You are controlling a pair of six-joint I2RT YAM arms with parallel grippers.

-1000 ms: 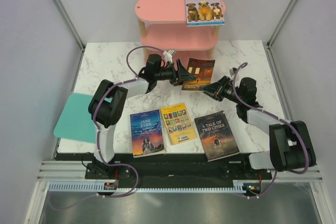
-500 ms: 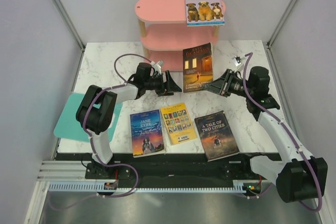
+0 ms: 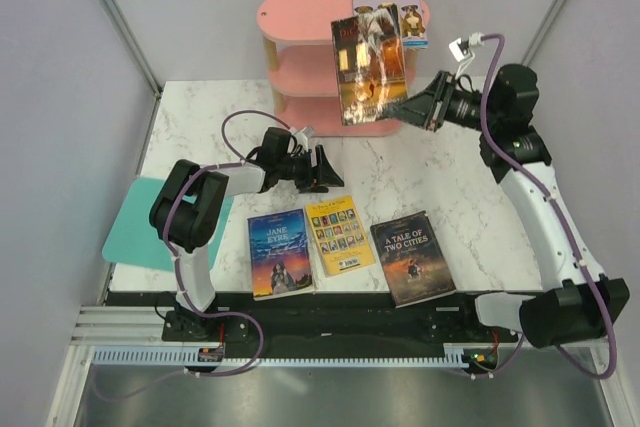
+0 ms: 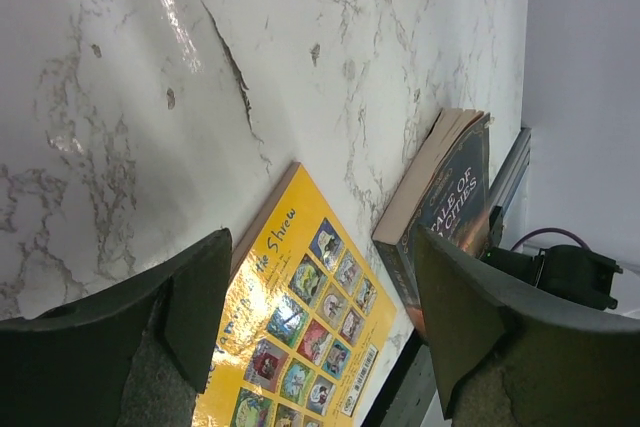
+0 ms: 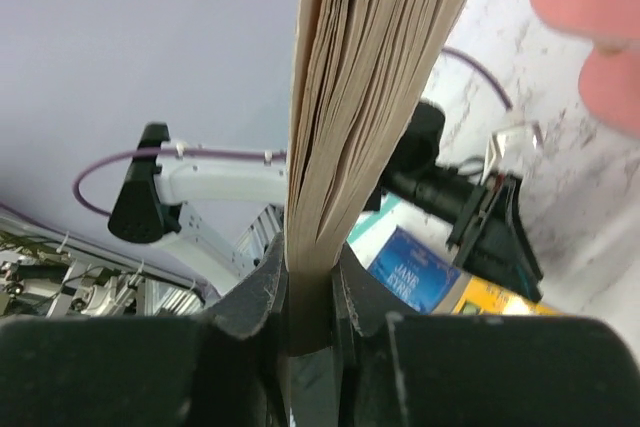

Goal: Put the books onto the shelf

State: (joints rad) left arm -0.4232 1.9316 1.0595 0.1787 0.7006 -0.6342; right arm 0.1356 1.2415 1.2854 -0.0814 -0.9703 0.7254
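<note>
Right gripper (image 3: 414, 110) is clamped on the dark brown-orange book (image 3: 366, 72), pinching it at one edge. The book is up in the air, cover toward the top camera and slightly tilted, in front of the upper tiers of the pink shelf (image 3: 300, 17). Its cover is dark with an orange-lit patch mid-page (title too small to read). In the right wrist view the fingers (image 5: 245, 307) sit tight on both sides of its tan pages, which fan out a little away from the grip. The light picture-covered book (image 3: 392, 7), with three dogs on the front, lies on the shelf's top board at the right end, its left edge hidden behind the held book. Left gripper (image 3: 322, 169) has its jaws spread wide with nothing between them, low over the marble table (image 3: 200, 117) just behind the yellow book (image 3: 339, 235). Three books lie flat in a row at the near edge: blue Jane Eyre (image 3: 279, 253) touching the yellow one, and A Tale of Two Cities (image 3: 413, 257) just to the right with a small gap. The teal board (image 3: 140, 227) overhangs the table's left edge.
</note>
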